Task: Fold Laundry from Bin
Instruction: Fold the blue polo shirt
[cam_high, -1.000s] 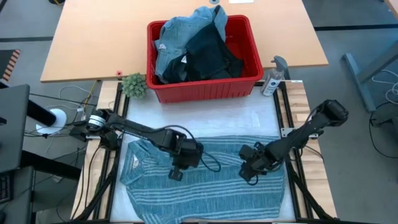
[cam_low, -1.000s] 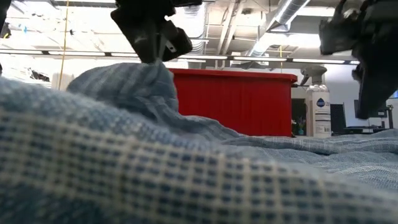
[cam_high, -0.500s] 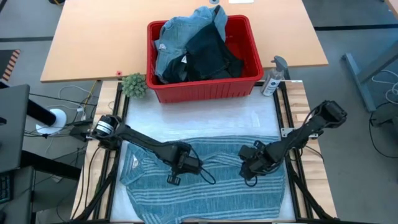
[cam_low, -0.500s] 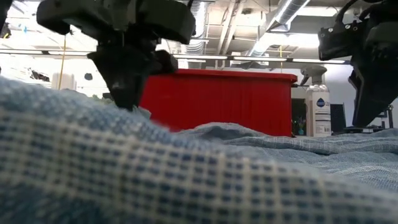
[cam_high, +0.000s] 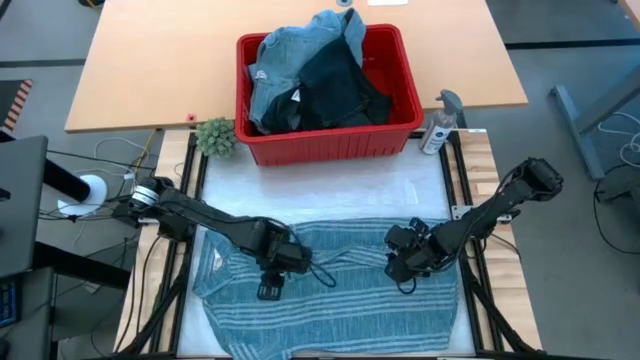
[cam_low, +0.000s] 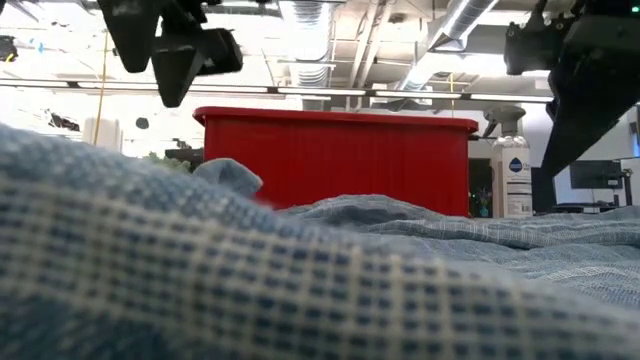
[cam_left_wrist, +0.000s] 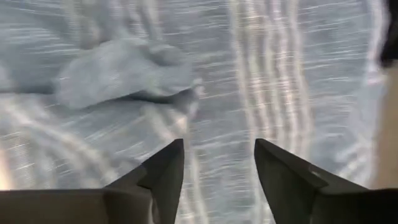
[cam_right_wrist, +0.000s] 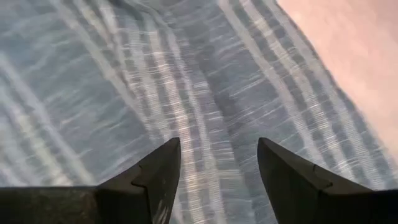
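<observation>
1. The bin (cam_high: 330, 140) stands at the far side of the bench (cam_high: 300, 185), well ahead of both tools. It holds a heap of laundry (cam_high: 315, 70): light blue denim pieces over dark garments.
2. The striped shirt (cam_high: 330, 300) lies spread out directly beneath both tools.
3. The left tool (cam_high: 268, 290) hovers over the shirt's left half, fingers (cam_left_wrist: 163, 171) apart, gripping nothing.
4. The right tool (cam_high: 398, 270) hangs over the right half, likewise spread and empty.
5. A spray bottle (cam_high: 438, 125) stands just beside the bin.
</observation>
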